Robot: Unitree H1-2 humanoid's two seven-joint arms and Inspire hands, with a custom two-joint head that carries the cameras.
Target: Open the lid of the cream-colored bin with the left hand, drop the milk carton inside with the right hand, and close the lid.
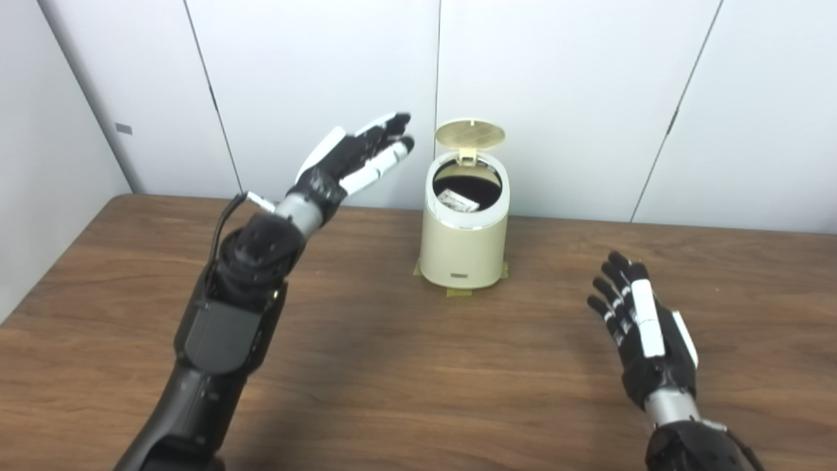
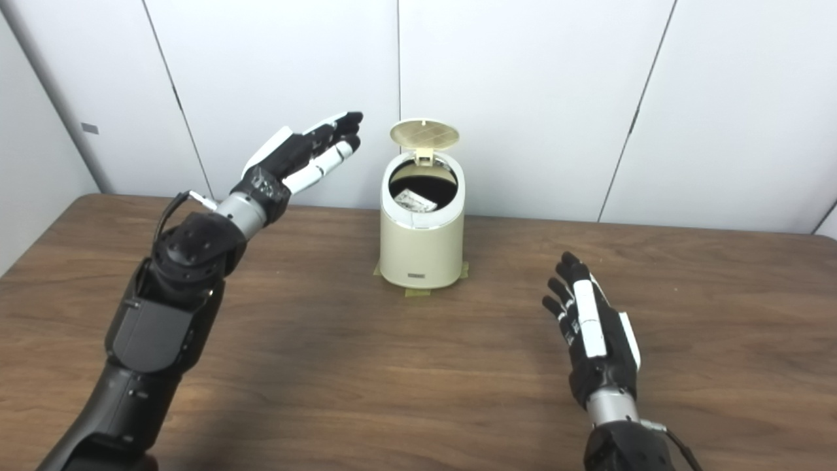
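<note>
The cream-colored bin stands at the back middle of the wooden table, its round lid tipped upright on the rear hinge. Inside the dark opening lies the milk carton, partly hidden by the rim. My left hand is raised in the air to the left of the lid, fingers stretched out flat, open and holding nothing. My right hand hovers low over the table to the right of the bin, fingers spread, open and holding nothing.
Strips of tape mark the bin's base on the wooden table. White wall panels stand close behind the bin. The table's left edge runs near my left arm.
</note>
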